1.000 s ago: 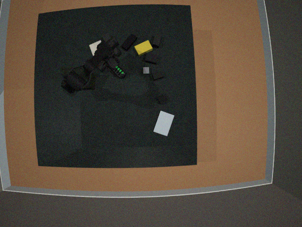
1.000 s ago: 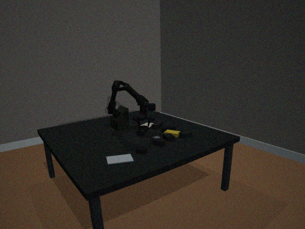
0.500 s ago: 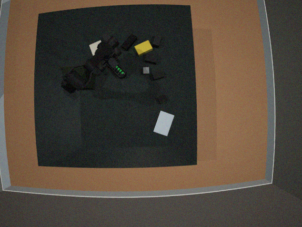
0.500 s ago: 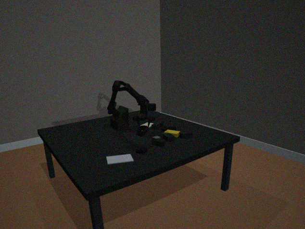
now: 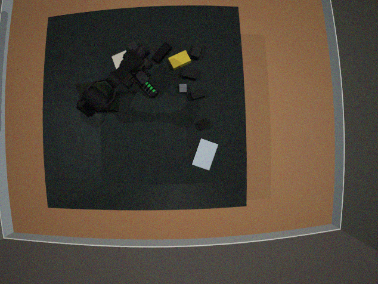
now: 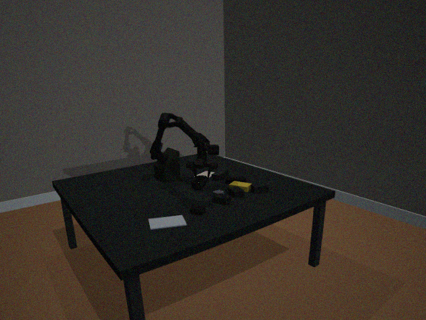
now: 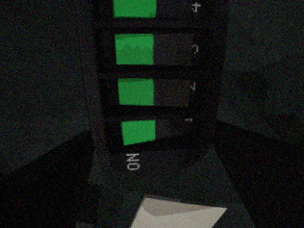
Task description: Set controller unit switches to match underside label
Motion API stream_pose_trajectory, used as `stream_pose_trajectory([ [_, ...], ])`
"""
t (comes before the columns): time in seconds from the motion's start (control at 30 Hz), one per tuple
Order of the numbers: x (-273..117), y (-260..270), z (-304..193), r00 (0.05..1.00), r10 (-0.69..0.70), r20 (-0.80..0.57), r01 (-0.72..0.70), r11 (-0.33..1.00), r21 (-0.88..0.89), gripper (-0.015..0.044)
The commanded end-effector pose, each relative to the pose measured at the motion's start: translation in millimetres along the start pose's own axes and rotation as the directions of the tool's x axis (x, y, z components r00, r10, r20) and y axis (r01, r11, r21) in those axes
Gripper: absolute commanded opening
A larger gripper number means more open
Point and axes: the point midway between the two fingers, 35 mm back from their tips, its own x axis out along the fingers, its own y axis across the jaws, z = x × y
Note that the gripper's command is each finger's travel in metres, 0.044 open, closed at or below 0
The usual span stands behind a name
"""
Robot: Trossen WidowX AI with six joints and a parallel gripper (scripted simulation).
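The dark grey controller unit (image 5: pixel 146 89) (image 6: pixel 199 183) (image 7: pixel 165 71) sits on the bench with its switch side up. The wrist view shows switches 1 to 4, green halves on the side marked ON; which ends are pressed is hard to tell in the dim light. The top view also shows several green ends near one end of the unit. The underside label is hidden. My gripper (image 5: pixel 141 78) (image 6: pixel 202 177) (image 7: pixel 152 132) points down and is shut on the unit, one finger on each long side, near switch 1. The arm covers part of the unit.
A cream plate (image 5: pixel 118 60) (image 7: pixel 178 215) lies close by the gripper. A dark block (image 5: pixel 161 52), a yellow block (image 5: pixel 179 59) (image 6: pixel 240 186), a small grey cube (image 5: pixel 182 88) and several dark parts lie beyond the unit. A pale panel (image 5: pixel 205 154) (image 6: pixel 167 222) lies farther off.
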Motion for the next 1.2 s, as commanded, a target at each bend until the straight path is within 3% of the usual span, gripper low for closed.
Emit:
stream_pose_trajectory([
  [0.0,-2.2,10.2,0.5,1.000,0.023,-0.003,-0.023,1.000,0.012,0.0000],
  [0.83,-2.3,11.2,0.4,1.000,0.023,-0.003,-0.023,1.000,0.012,0.0000],
  [1.17,-0.9,7.1,-0.6,1.000,0.011,-0.005,-0.011,1.000,0.008,0.0263],
])
